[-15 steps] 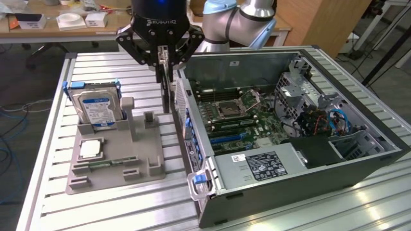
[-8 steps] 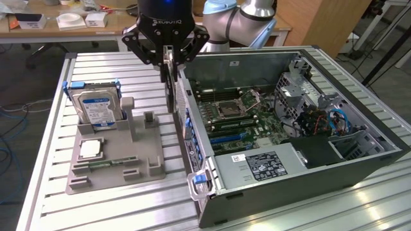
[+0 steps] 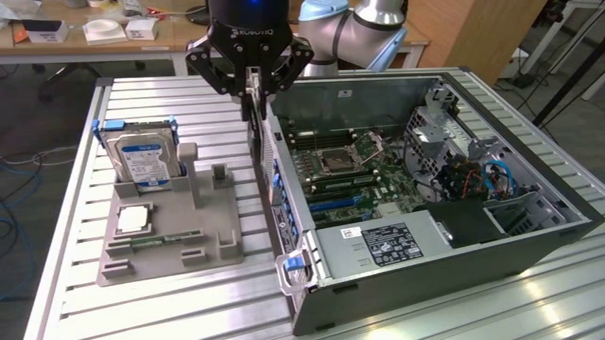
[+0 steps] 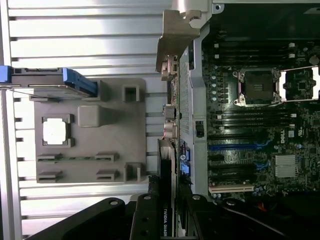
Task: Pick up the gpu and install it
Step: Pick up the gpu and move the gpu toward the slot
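Carry step, I'd judge. Above the tabletop (image 3: 142, 312), right at the open PC case (image 3: 444, 269) side wall, the gpu (image 3: 253, 117) hangs edge-on with the gripper (image 3: 251, 91) clamped on it. It isn't seated yet: its edge needs to line up with the blue PCIe slot (image 4: 232, 146).

The gpu (image 4: 166, 165), a slim black card with silver bracket, is held upright, edge-on, by the hand (image 3: 253, 91) above the side wall of the computer case (image 3: 426, 283).
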Motion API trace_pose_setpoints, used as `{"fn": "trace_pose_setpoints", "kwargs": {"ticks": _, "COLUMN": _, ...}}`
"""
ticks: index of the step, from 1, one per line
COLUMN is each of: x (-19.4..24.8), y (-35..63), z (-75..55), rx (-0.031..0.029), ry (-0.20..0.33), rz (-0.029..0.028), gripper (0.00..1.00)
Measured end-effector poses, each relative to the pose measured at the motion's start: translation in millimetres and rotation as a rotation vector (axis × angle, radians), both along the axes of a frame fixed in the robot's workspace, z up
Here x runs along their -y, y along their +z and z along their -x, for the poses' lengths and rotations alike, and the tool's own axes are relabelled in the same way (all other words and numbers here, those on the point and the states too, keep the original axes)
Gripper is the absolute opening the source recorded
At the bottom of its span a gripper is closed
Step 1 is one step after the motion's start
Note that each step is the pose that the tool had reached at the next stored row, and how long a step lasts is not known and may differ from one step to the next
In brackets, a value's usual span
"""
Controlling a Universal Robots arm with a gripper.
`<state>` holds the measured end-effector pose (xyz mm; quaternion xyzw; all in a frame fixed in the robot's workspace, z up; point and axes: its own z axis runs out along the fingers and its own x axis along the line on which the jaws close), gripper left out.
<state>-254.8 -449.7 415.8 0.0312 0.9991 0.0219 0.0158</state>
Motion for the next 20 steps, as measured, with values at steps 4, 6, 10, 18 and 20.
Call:
{"fn": "trace_pose_setpoints", "kwargs": {"ticks": 4, "x": 0.0, "y": 0.0, "z": -2.5, "rx": 0.0001, "ry": 0.000, "rz": 0.0000, "gripper": 0.26}}
{"fn": "trace_pose_setpoints", "kwargs": {"ticks": 6, "x": 0.0, "y": 0.0, "z": -3.7, "rx": 0.0000, "ry": 0.000, "rz": 0.0000, "gripper": 0.26}}
{"fn": "trace_pose_setpoints", "kwargs": {"ticks": 10, "x": 0.0, "y": 0.0, "z": -6.0, "rx": 0.0000, "ry": 0.000, "rz": 0.0000, "gripper": 0.26}}
{"fn": "trace_pose_setpoints", "kwargs": {"ticks": 18, "x": 0.0, "y": 0.0, "z": -9.4, "rx": 0.0000, "ry": 0.000, "rz": 0.0001, "gripper": 0.26}}
{"fn": "trace_pose_setpoints", "kwargs": {"ticks": 20, "x": 0.0, "y": 0.0, "z": -10.2, "rx": 0.0001, "ry": 0.000, "rz": 0.0000, "gripper": 0.26}}
